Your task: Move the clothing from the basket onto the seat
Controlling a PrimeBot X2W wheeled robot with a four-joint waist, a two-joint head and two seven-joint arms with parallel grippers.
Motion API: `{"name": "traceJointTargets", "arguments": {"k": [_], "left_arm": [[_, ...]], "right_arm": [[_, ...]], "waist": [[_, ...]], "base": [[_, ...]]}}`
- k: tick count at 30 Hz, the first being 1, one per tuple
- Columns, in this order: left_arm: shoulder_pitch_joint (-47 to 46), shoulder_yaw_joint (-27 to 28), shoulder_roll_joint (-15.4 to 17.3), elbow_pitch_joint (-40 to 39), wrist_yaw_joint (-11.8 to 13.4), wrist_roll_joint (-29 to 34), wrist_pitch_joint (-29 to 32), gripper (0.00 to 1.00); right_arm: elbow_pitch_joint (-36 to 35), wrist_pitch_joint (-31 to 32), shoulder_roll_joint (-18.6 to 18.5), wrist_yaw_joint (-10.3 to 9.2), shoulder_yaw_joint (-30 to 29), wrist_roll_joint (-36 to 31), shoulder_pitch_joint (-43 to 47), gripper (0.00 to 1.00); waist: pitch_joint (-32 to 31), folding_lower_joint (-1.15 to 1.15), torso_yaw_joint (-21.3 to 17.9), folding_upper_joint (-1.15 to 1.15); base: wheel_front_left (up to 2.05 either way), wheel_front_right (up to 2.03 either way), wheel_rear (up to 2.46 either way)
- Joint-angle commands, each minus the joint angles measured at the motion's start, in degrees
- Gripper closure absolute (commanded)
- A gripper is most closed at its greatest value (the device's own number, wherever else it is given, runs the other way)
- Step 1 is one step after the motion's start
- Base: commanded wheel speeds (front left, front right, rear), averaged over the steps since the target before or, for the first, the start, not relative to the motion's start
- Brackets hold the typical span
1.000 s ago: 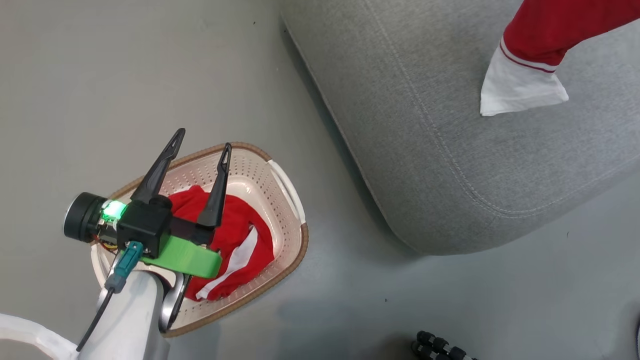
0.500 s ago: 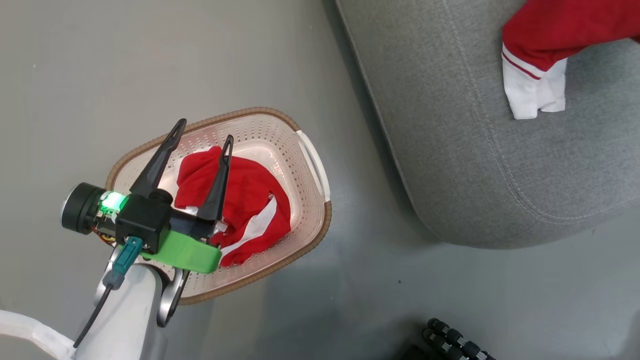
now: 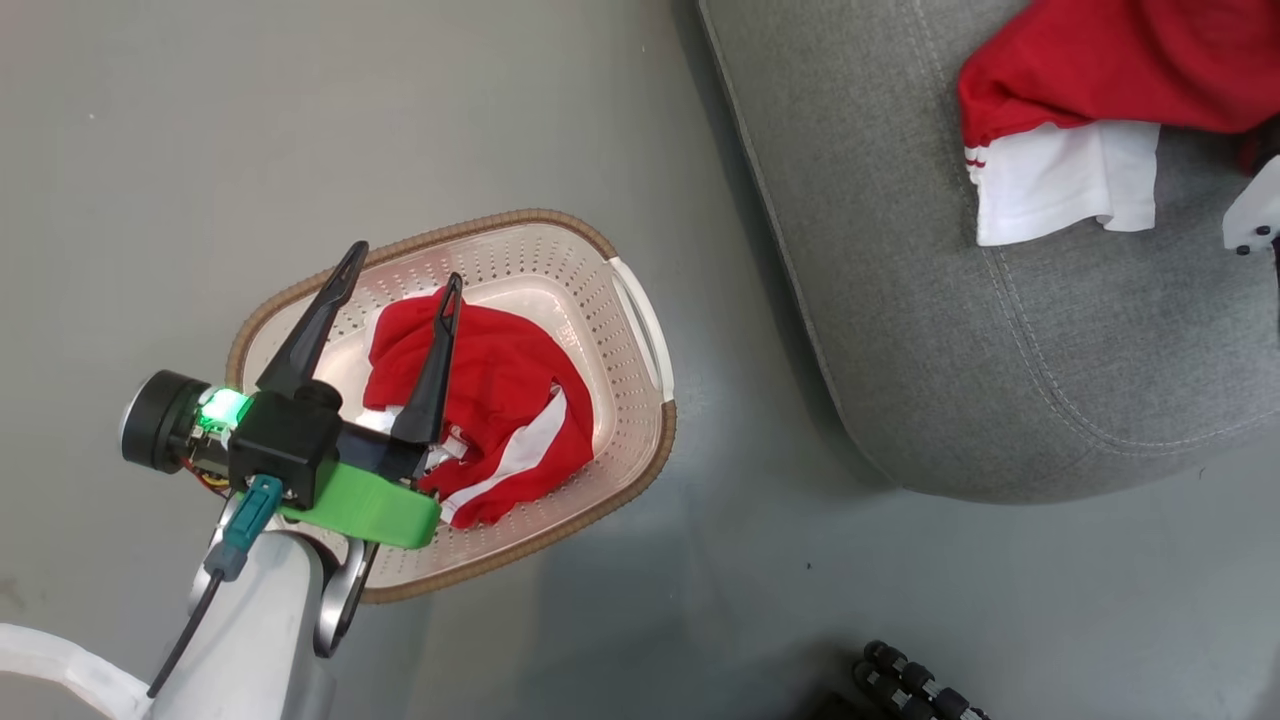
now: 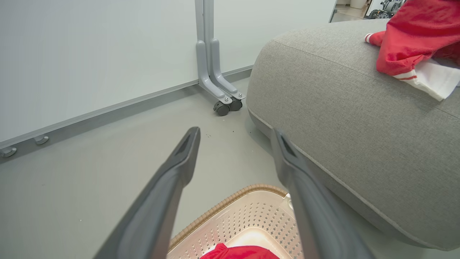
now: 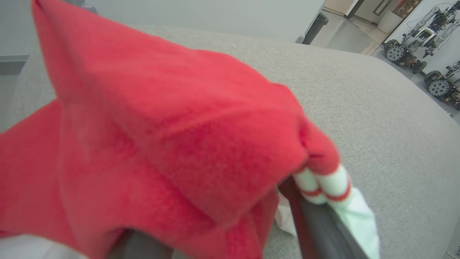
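Plainly the next lift belongs to the left gripper [image 3: 404, 268], whose jaws stand wide apart and empty, poised over the basket [image 3: 500, 216]. The remaining garment [image 3: 500, 400] lies low in the basket, beneath the jaws and off to one side of them. The finger on the seat's side crosses above the red cloth, while the other finger hangs over bare perforated plastic, so the heap sits under one finger and beyond it, not centred in the gap. Its long axis runs roughly along the fingers, from near that finger's tip back toward the wrist, with a white stripe on the side away from the gap. In the left wrist view just a red edge peeps up between the finger roots. My guess is that the jaws need to shift sideways toward the seat [image 3: 1000, 350] before dropping, or they will close on one fold only. The right gripper [image 5: 222, 230] is well away over the seat. Its two fingers [image 5: 323, 230] look spread, with the other garment [image 3: 1100, 60] draped loosely across them and resting on the grey cushion, so that arm is much the farther from the basket.
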Motion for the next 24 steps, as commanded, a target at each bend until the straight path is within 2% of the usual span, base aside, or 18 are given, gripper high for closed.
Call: {"name": "traceJointTargets", "arguments": {"k": [1, 10, 16, 20, 24], "left_arm": [[0.5, 0.0, -0.2, 0.2, -0.1, 0.0, 0.0, 0.0], [2.1, 0.0, -2.4, 1.9, -0.1, -0.7, 0.0, 0.0], [4.1, 1.1, -4.4, 3.0, -0.1, -1.2, 0.0, 0.0], [5.6, 1.9, -5.7, 3.4, -0.1, -1.5, 0.0, 0.0], [7.7, 3.2, -7.0, 3.7, -0.1, -1.7, 0.0, 0.0]], "right_arm": [[-0.2, -0.2, -0.1, -0.08, 0.6, 0.7, 0.0, 0.0], [-2.3, -0.2, -1.6, -0.09, 5.5, 3.5, 5.3, 0.0], [-5.4, -0.2, -3.0, -0.09, 10.9, 6.3, 10.1, 0.0], [-10.3, -0.2, -4.8, -0.09, 13.1, 8.6, 13.6, 0.0], [-19.0, -0.2, -6.2, -0.09, 12.0, 11.3, 17.8, 0.0]], "waist": [[-0.9, -0.01, -0.3, 0.0], [-7.7, -0.01, -1.8, 0.0], [-13.6, -0.01, -3.1, 0.0], [-17.6, -0.01, -3.6, 0.0], [-21.5, -0.01, -3.8, 0.0]], "base": [[0.0, 0.0, 0.0], [0.0, 0.0, 0.0], [0.0, 0.0, 0.0], [0.0, 0.0, 0.0], [0.0, 0.0, 0.0]]}}
